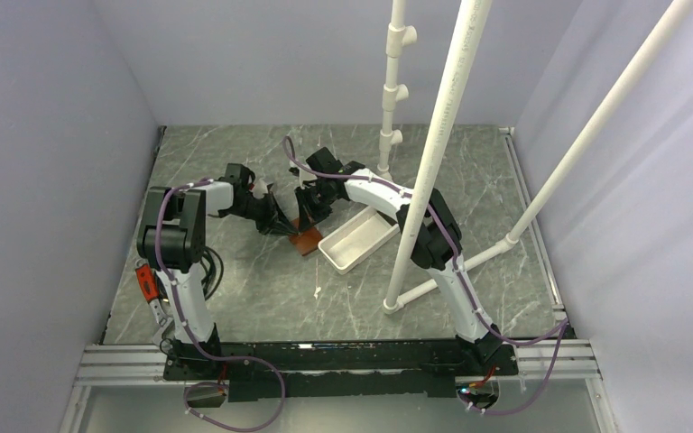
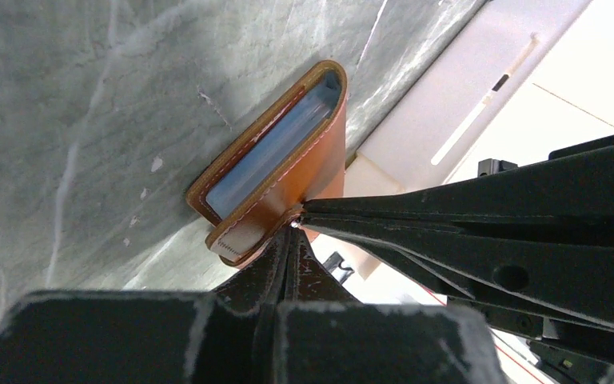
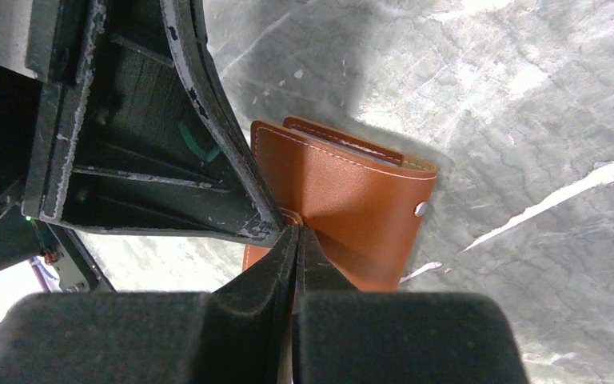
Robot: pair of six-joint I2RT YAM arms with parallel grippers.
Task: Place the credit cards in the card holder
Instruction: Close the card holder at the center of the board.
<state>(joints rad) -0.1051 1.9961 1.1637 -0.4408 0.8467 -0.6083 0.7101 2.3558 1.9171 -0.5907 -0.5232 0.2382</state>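
The left tool (image 2: 291, 234) and the right tool (image 3: 294, 234), each with fingers pressed together, meet tip to tip against one edge of the card holder (image 1: 305, 240), which rests mid-tabletop (image 1: 262, 289) with bluish plastic sleeves inside, just left of the white tray (image 1: 358, 239).

Even, soft light overhead; the left wrist view blows out white at 2 o'clock, and the right's counter (image 3: 528, 120) carries shadow at 12 o'clock.

card holder (image 3: 352, 200): brown, folded | bluish plastic sleeves (image 2: 276, 148): tucked inside
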